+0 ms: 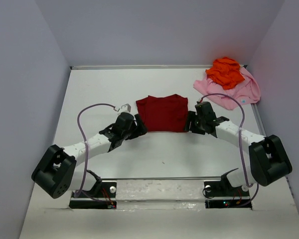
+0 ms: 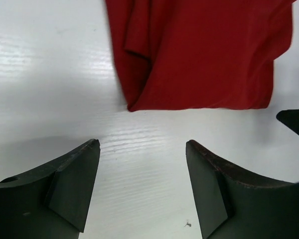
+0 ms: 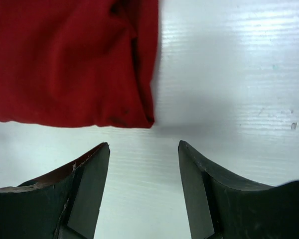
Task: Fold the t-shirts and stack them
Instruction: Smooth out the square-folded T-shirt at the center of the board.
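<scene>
A dark red t-shirt (image 1: pixel 162 113) lies folded into a flat rectangle at mid-table. My left gripper (image 1: pixel 138 126) sits just off its near left corner, open and empty; the left wrist view shows that corner (image 2: pixel 199 55) a short way ahead of the spread jaws (image 2: pixel 142 143). My right gripper (image 1: pixel 190 123) is at the near right corner, also open with nothing between its fingers, and the red cloth (image 3: pixel 72 59) ends just beyond its fingertips (image 3: pixel 143 144). A bright orange t-shirt (image 1: pixel 225 71) is crumpled on top of a light pink t-shirt (image 1: pixel 234 92) at the back right.
White table (image 1: pixel 159 154) inside pale walls. The back wall runs close behind the pink and orange pile. A taped strip with the arm bases (image 1: pixel 159 191) lies along the near edge. Purple cables loop over both arms.
</scene>
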